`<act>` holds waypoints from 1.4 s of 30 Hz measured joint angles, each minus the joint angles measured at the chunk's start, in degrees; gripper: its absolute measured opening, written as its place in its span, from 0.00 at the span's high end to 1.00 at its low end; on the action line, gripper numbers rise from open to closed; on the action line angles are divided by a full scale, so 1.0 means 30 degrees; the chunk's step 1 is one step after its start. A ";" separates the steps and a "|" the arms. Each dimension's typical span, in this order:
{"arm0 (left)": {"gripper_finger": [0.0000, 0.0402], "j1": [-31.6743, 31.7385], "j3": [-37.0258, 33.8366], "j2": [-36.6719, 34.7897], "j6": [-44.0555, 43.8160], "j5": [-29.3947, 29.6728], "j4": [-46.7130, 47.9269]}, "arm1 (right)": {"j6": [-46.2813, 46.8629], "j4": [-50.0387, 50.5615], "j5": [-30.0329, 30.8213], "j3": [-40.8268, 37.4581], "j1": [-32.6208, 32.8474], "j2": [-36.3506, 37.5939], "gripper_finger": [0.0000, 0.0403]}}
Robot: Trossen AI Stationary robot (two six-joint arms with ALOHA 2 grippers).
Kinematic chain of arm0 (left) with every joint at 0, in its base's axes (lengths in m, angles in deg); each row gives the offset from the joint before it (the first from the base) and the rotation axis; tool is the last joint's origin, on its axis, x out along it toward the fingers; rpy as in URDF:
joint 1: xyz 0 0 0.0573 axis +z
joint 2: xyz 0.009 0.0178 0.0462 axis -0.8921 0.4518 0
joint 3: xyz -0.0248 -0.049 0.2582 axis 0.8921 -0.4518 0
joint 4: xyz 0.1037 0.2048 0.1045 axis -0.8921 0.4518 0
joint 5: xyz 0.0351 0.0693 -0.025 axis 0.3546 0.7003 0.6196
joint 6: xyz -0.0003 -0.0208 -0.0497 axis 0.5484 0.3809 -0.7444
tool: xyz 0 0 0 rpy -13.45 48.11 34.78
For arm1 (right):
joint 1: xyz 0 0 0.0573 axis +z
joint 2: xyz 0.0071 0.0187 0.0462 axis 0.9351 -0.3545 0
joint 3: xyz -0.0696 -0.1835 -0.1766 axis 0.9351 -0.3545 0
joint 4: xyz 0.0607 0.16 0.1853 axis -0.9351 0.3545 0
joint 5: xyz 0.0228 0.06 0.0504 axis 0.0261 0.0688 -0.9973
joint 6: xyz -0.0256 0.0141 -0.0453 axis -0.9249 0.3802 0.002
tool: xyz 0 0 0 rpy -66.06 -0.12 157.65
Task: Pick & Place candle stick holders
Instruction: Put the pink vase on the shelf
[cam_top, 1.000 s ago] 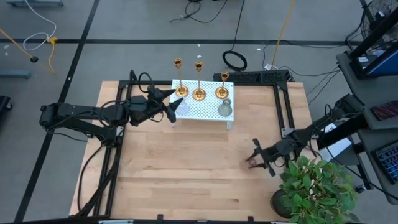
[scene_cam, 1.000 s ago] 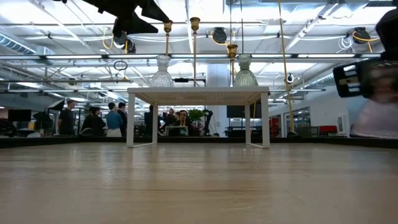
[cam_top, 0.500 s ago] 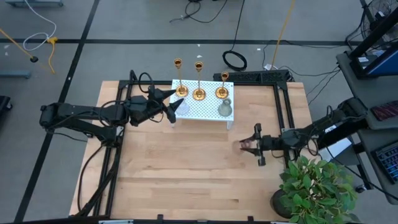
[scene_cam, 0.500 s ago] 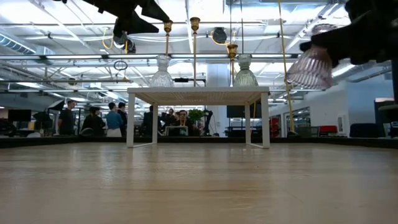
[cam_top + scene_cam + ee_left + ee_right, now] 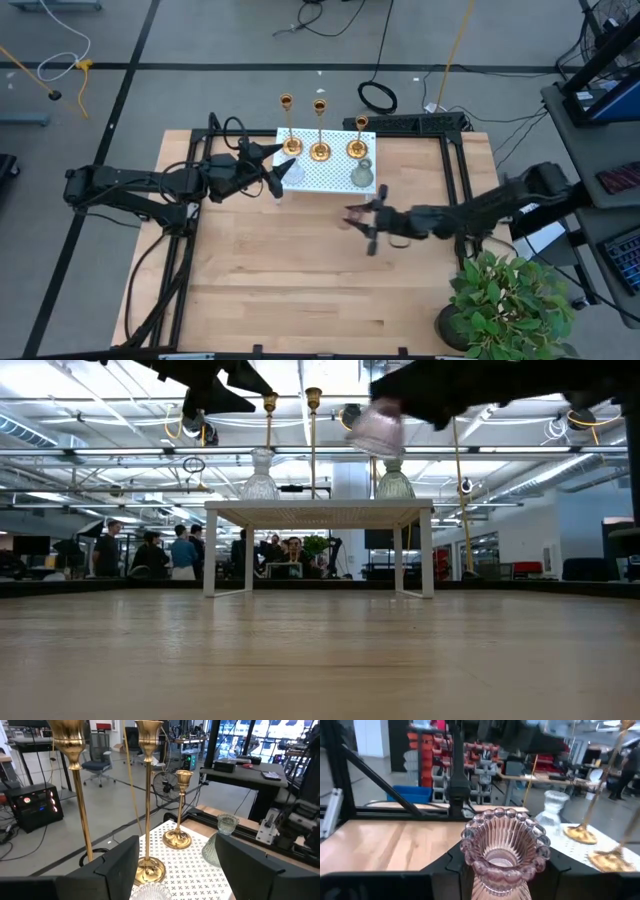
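1. Change: within the last second the right claw (image 5: pixel 362 221) has swept from about 4 o'clock on the wooden surface (image 5: pixel 300 290) toward its centre, closed on a pink ribbed glass holder (image 5: pixel 504 849).
2. Meaning: the pink piece is airborne and nearing the white perforated stand (image 5: pixel 330 178); judged from this, its placement is the step in hand.
3. The three gold candle stick holders (image 5: pixel 320 150) remain upright in a row along the stand's far edge at 12 o'clock, untouched, with two clear glass vases (image 5: pixel 362 174) on the near side.
4. The left claw (image 5: pixel 276 172) waits at the stand's 9 o'clock end, jaws wide apart and empty.
5. Room: the stand is crowded and narrow; open wood lies toward 6 o'clock; a potted plant (image 5: pixel 505 300) occupies 4 o'clock.
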 joint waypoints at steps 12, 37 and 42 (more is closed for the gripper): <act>0.33 0.0000 0.0000 0.0000 0.0610 -0.0028 -0.0007 | -0.0367 0.0279 0.4134 0.5558 -0.2406 -0.5469 0.68; 0.33 -0.0015 0.0000 0.0000 0.1260 -0.0178 0.0044 | 0.0430 0.1594 0.1462 0.6081 -0.5667 -0.6728 0.68; 0.33 -0.0015 0.0000 0.0000 0.1254 -0.0182 0.0051 | 0.0404 0.1765 0.1476 0.6081 -0.5688 -0.6728 0.67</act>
